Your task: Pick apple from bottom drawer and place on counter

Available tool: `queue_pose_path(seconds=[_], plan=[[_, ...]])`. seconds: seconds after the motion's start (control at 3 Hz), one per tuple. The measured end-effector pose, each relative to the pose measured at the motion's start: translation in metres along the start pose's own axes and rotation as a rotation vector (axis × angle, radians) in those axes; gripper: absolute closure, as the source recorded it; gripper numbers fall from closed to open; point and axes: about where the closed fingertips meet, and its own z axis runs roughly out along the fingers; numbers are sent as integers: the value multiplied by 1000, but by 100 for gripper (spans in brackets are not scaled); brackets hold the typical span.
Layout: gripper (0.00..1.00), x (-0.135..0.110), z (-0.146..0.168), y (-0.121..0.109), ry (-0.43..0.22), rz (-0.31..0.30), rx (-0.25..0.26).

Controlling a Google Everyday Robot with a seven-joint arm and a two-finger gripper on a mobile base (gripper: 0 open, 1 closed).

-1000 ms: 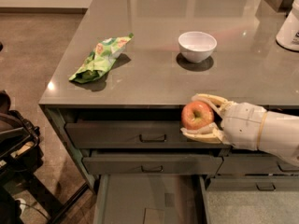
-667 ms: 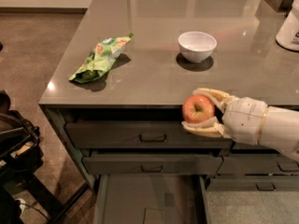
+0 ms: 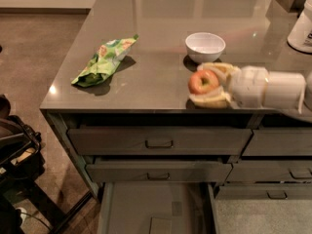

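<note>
The apple (image 3: 203,82) is small, round and red-orange. It sits between the two pale fingers of my gripper (image 3: 208,84), which reaches in from the right. The gripper is shut on the apple and holds it over the front part of the glossy grey-brown counter (image 3: 146,43), near its front edge. The apple does not touch the counter. The bottom drawer (image 3: 156,208) is pulled open below, and its flat dark floor is bare.
A white bowl (image 3: 205,46) stands just behind the gripper. A green snack bag (image 3: 104,61) lies on the counter's left part. A white container (image 3: 302,28) stands at the far right. Two handled drawers (image 3: 159,143) are closed. Dark equipment (image 3: 14,155) stands on the floor at left.
The gripper with the apple has risen from in front of the top drawer to above the counter's front edge and moved a little inward over it.
</note>
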Motion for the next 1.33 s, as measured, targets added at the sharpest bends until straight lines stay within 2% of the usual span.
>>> queue_pose_path(seconds=[0.33, 0.67, 1.33], plan=[[100, 16, 41, -41, -58, 24, -58], [84, -13, 71, -68, -117, -15, -64], [37, -15, 71, -68, -117, -17, -63]])
